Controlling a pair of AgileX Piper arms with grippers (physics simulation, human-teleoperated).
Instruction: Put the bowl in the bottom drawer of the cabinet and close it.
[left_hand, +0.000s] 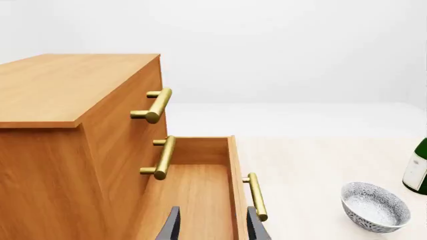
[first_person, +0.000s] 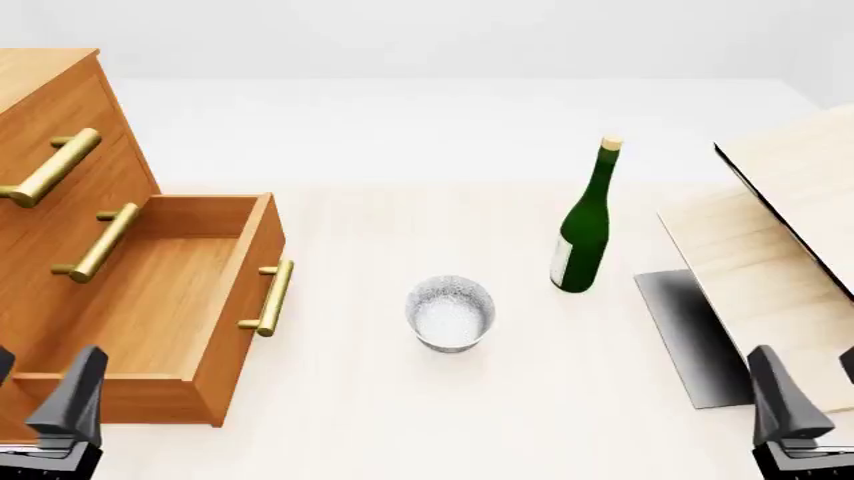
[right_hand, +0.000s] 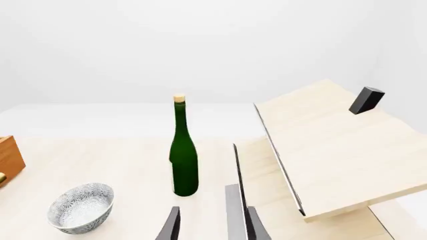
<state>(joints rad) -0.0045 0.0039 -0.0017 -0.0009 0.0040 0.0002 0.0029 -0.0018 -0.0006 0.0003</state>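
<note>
Bottom drawer (first_person: 160, 300) of the cabinet (first_person: 54, 160) stood pulled fully out, its interior bare. Judged: opened to receive the bowl, which had not yet gone in.

Bowl (first_person: 450, 312) sat upright on the table (first_person: 360, 400), apart from the drawer front and its brass handle (first_person: 271, 297), with the green bottle (first_person: 583, 235) just beyond it to the right. Nothing touched the bowl.

Left gripper (left_hand: 210, 225) hovered low over the near end of the open drawer, fingers parted a moderate gap and holding nothing. Right gripper (right_hand: 210, 225) hung near the table's right edge, beside the pale wooden boards (first_person: 781, 230), fingers likewise apart and empty. A small dark block (right_hand: 366, 99) rested on the upper board. Judged: either arm could reach the bowl; the right had the clearer path.

Table: pale light-wood grain, matte. Surroundings: plain white backdrop, even light, soft shadows.
</note>
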